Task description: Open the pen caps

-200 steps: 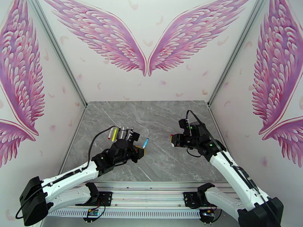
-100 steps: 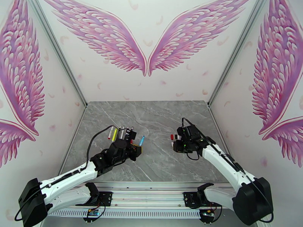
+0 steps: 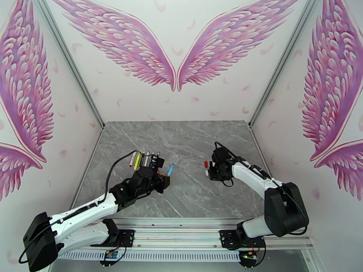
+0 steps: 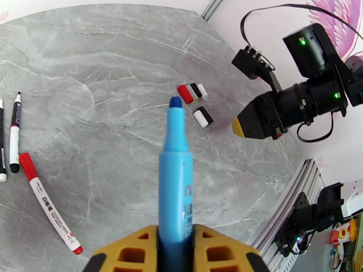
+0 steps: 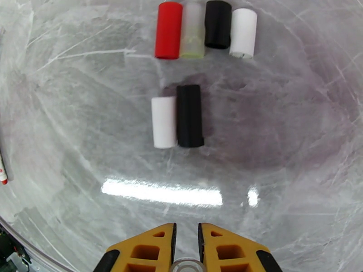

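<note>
While the left claw [image 4: 176, 234] clamps an uncapped blue pen [image 4: 175, 173] above the bench [image 4: 90, 87], the right claw [image 5: 186, 230] hangs nearly closed over the pen caps [image 5: 189, 115]. Six caps lie there in two rows, well apart from the other pens [image 4: 51, 210].

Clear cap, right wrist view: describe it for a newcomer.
On the grey table ahead of the right gripper, find the far row of four caps. The clear cap is second from left, between a red cap and a black cap; it alone there is see-through.
</note>
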